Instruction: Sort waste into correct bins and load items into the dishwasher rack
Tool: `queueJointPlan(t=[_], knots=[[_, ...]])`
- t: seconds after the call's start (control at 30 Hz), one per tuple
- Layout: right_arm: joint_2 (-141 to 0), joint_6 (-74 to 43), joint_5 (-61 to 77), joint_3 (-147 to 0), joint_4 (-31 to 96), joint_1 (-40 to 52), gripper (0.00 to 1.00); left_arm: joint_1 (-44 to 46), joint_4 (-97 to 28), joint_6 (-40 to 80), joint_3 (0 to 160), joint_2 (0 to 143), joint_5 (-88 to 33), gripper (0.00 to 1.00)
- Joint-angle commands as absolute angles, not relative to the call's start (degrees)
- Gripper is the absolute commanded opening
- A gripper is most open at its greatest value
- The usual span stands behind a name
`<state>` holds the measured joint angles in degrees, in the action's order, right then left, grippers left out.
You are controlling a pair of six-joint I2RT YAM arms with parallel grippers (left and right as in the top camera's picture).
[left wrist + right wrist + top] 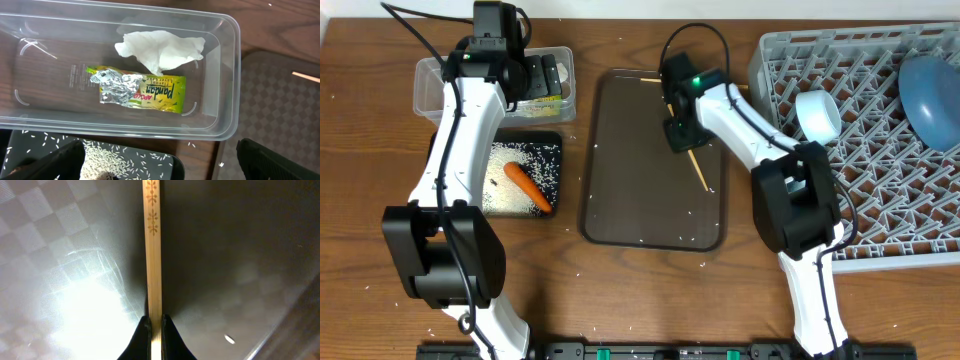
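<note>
So my right hand was clamped on the chopstick lying on the tray, to carry it to the rack; my left hand hung spread apart.

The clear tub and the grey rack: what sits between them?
The brown tray, shown in the overhead view; over it the right gripper pinches a chopstick.

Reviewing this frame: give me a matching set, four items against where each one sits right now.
1 orange carrot
2 green-yellow foil wrapper
3 thin wooden chopstick
4 light-blue cup

A on the grey pegged dishwasher rack
B in the shallow black tray
C pinched in the right gripper
D in the clear plastic tub

Pairs: 1-B, 2-D, 3-C, 4-A
</note>
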<state>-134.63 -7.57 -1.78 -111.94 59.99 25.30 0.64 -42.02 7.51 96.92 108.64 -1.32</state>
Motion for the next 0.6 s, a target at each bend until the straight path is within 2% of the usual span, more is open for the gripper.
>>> queueJointPlan(t=[0.0,0.3,0.57], knots=[[-132.40,-4.51,2.33,-119.24,61.89,22.76,0.01,0.71,-42.19,7.79,96.88,108.25,-1.28,0.98],[-125.47,-1.15,6.26,-130.23,71.42,17.19,0.01,0.71,-42.19,7.79,96.88,108.25,-1.28,0.98],[-116.42,4.16,5.76,-130.50,77.36,4.84,0.01,0.71,-42.19,7.79,96.86,108.25,-1.28,0.98]])
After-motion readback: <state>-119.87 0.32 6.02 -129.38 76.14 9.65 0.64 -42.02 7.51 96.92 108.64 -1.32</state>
